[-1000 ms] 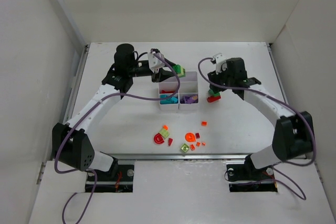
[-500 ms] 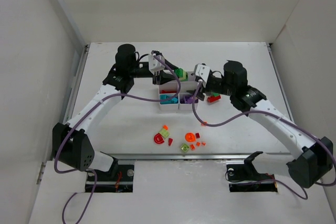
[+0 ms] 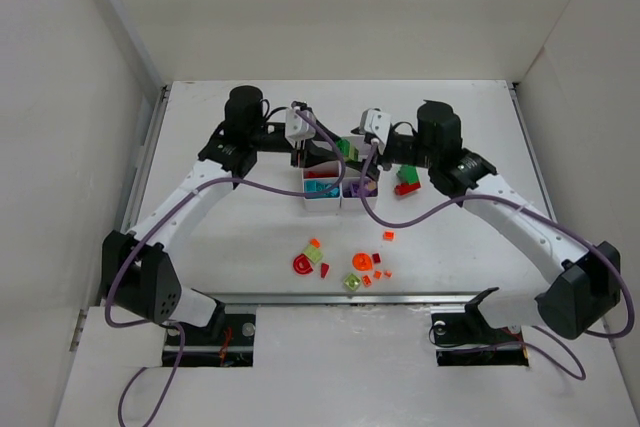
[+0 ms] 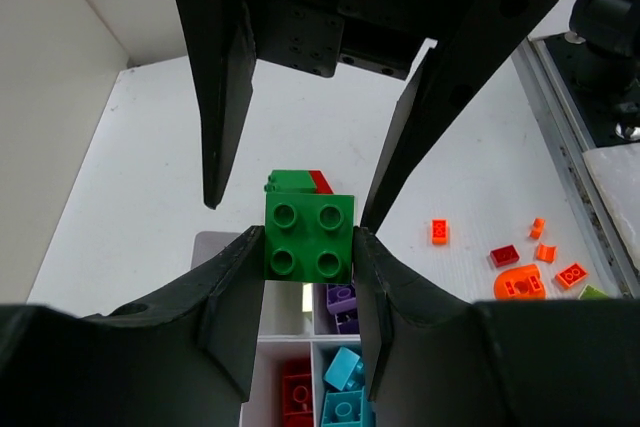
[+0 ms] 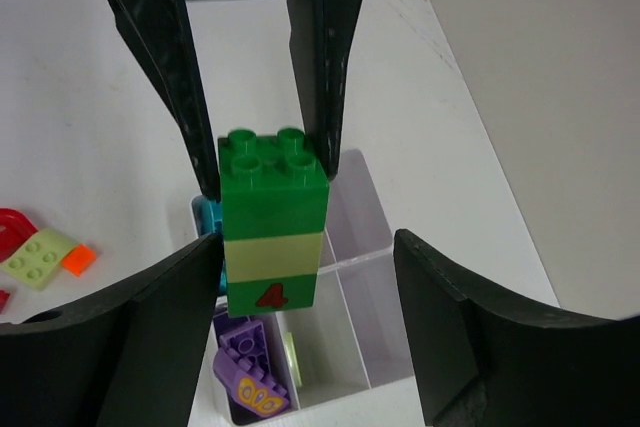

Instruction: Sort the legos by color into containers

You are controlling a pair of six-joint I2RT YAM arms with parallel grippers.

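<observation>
My left gripper (image 4: 308, 247) is shut on a stack of legos (image 4: 308, 237), dark green with a lime layer and a red 4 on its bottom brick (image 5: 272, 217). It hangs over the back of the white containers (image 3: 340, 201), as the stack (image 3: 343, 147) shows from above. My right gripper (image 5: 308, 247) stands open around the stack from the opposite side, its left jaw close to it. The compartments hold red (image 4: 296, 392), teal (image 4: 345, 387) and purple (image 5: 245, 367) bricks. From above, the left gripper (image 3: 325, 144) and right gripper (image 3: 358, 150) meet at the stack.
Loose pieces lie near the front edge: a red arch (image 3: 301, 264), a lime brick (image 3: 314, 254), an orange round piece (image 3: 362, 262) and small orange and red bits (image 4: 438, 232). A red and green piece (image 3: 406, 180) sits right of the organiser. Purple cables trail from both wrists.
The right arm has swung left from beside the organiser to the stack, and its jaws have widened around it. The left gripper has stayed put, holding the stack.
</observation>
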